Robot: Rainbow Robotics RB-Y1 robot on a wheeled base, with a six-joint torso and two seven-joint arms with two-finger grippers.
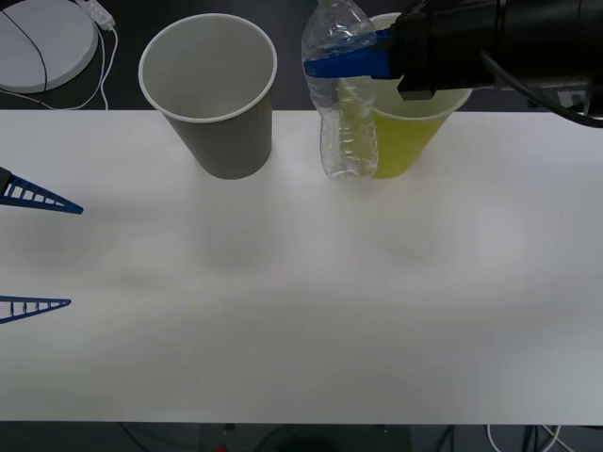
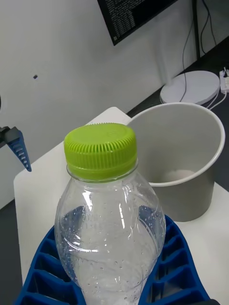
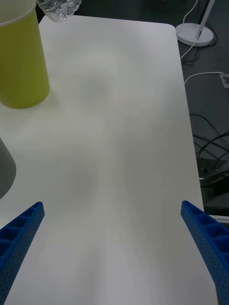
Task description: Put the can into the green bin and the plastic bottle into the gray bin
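Observation:
My right gripper (image 1: 328, 62) is shut on the clear plastic bottle (image 1: 341, 113), gripping just below its shoulder and holding it upright above the table. The bottle hangs just left of the green bin (image 1: 407, 139) and right of the gray bin (image 1: 226, 141). In the right wrist view the lime-green cap (image 2: 100, 150) tops the bottle (image 2: 109, 233) between the blue fingers (image 2: 176, 267), with the gray bin (image 2: 191, 195) beyond. My left gripper (image 1: 73, 256) waits open at the left edge; its view shows the green bin (image 3: 21, 62) and the bottle's base (image 3: 59, 8). The can is out of view.
Both bins stand near the far edge of the white table (image 1: 301, 320). A white round base (image 1: 42, 42) with a cable lies on the floor beyond the back left corner. A dark monitor (image 2: 133, 16) hangs on the wall behind.

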